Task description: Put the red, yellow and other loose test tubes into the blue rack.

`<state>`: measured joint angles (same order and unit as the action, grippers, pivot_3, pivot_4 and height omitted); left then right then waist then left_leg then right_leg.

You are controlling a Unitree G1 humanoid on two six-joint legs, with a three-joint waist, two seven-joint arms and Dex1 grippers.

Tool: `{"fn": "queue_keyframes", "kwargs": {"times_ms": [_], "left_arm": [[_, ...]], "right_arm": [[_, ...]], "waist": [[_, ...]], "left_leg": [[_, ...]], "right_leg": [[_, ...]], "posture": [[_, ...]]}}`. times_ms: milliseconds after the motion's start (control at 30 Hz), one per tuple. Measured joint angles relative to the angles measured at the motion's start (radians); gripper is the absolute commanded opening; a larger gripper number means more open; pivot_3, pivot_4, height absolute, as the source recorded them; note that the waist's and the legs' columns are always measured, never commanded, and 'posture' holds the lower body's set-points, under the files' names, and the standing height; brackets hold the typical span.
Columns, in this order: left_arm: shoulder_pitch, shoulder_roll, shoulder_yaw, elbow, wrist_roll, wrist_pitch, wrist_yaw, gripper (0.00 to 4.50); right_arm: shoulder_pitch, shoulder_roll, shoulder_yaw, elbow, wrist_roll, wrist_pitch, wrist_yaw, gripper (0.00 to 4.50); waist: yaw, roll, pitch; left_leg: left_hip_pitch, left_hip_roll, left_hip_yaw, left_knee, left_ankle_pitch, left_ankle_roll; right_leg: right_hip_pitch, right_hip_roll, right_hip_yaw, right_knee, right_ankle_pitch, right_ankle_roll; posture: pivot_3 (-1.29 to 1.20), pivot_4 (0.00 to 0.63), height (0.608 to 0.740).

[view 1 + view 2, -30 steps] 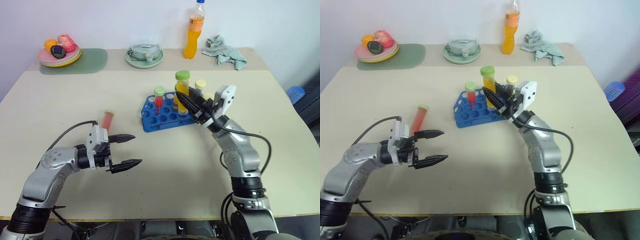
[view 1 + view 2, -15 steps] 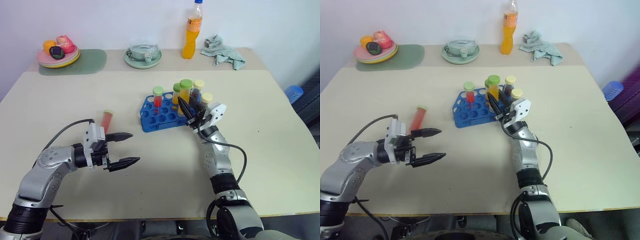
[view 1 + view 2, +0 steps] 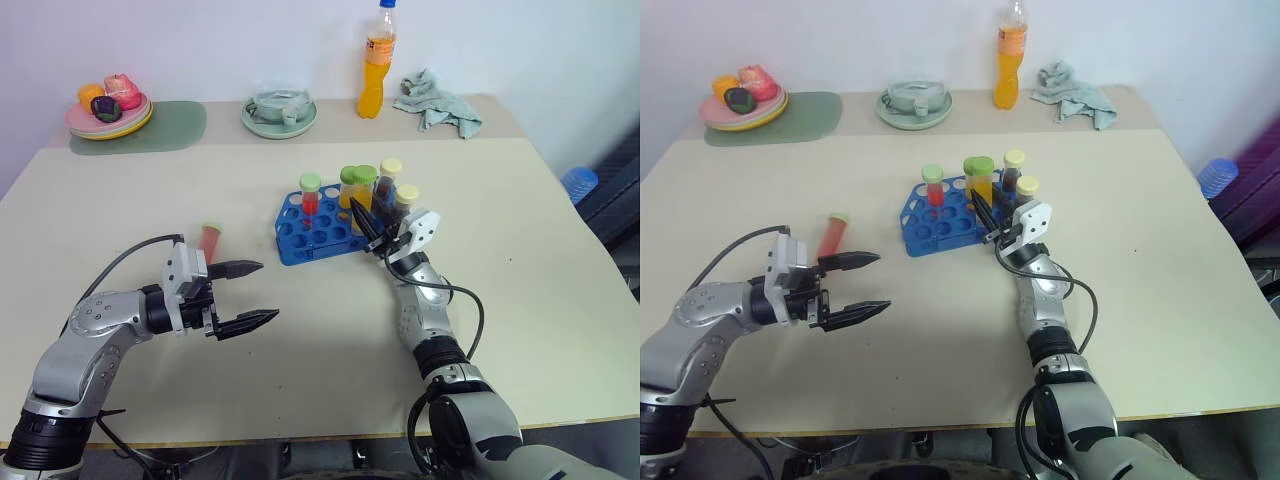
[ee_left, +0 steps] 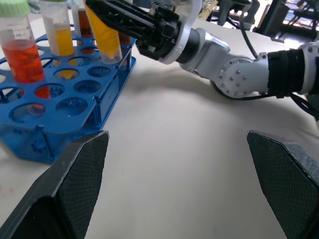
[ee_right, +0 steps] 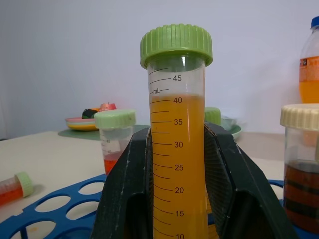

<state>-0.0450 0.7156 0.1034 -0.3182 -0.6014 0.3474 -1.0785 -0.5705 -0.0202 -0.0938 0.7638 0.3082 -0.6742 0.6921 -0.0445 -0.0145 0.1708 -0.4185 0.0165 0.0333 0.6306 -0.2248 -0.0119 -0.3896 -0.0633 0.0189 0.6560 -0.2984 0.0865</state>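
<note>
Right gripper (image 3: pixel 366 217) clamped on green-capped tube of yellow liquid (image 5: pixel 175 139), upright over blue plastic rack (image 3: pixel 318 231). Left gripper (image 3: pixel 248 295) wide open, empty, well apart from rack. Red-liquid tube (image 3: pixel 210 240) lies loose nearby.

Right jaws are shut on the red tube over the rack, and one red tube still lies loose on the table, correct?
Not quite: the right gripper holds the yellow tube, as the right wrist view shows. It is over the blue rack, and a red tube lies loose on the table.
</note>
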Motion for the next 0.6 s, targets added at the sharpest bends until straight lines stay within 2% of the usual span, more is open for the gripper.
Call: {"fn": "queue_keyframes", "kwargs": {"times_ms": [600], "left_arm": [[0.025, 0.0, 0.011, -0.019, -0.001, 0.018, 0.014, 4.5]], "right_arm": [[-0.066, 0.025, -0.013, 0.158, -0.028, -0.076, -0.002, 0.79]], "waist": [[-0.011, -0.003, -0.002]], "left_leg": [[0.009, 0.0, 0.0, -0.005, -0.001, -0.004]], "right_leg": [[0.007, -0.001, 0.0, -0.001, -0.001, -0.003]], "posture": [[0.0, 0.15, 0.74]]}}
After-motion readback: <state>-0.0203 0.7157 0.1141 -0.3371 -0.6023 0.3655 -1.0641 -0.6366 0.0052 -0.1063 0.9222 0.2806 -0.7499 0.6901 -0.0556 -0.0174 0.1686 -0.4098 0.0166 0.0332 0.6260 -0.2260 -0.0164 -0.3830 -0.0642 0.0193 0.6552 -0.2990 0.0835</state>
